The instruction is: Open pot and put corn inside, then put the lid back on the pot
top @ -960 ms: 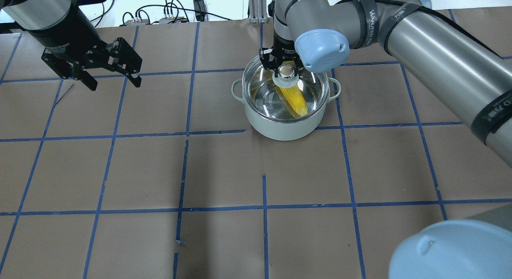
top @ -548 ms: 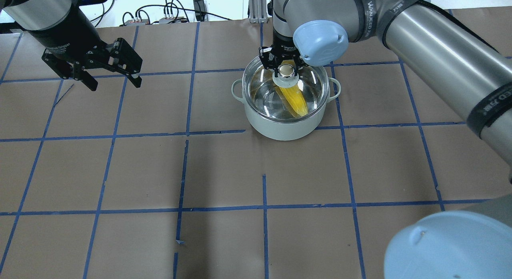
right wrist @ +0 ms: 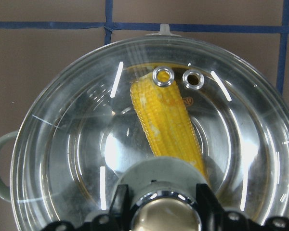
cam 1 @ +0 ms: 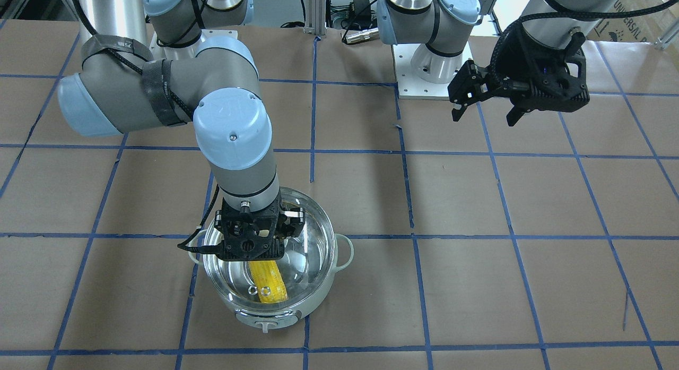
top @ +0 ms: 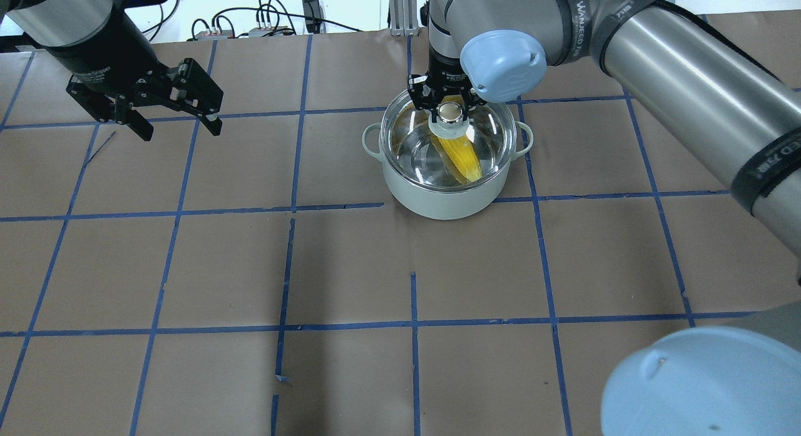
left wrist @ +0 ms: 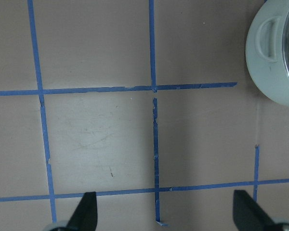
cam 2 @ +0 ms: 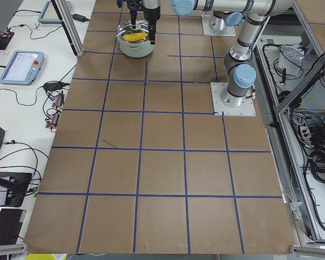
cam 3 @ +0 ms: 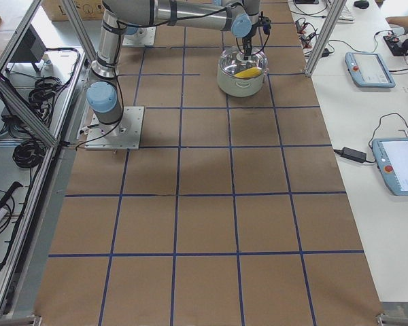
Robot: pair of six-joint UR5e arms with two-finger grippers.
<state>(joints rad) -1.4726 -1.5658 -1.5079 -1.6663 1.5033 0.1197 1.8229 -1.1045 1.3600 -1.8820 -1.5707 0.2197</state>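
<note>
The pale grey-white pot [top: 438, 201] stands on the table at the far middle. The yellow corn [top: 463, 157] lies inside it, seen through the clear glass lid [top: 488, 136], which sits on the pot's rim. My right gripper [top: 449, 107] is straight above the pot, its fingers closed on either side of the lid's steel knob; the right wrist view shows the knob between the fingers [right wrist: 206, 197] and the corn [right wrist: 166, 120] below. My left gripper [top: 180, 133] hangs open and empty above the table at the far left, well away from the pot.
The table is brown paper with a grid of blue tape lines [top: 413, 323]. Cables and boxes [top: 263, 23] lie past the far edge. The pot's edge and one loop handle [left wrist: 269, 38] show at the top right of the left wrist view.
The right arm's elbow has shifted slightly. The right gripper stays on the knob with the lid over the pot. The left arm has not moved.
</note>
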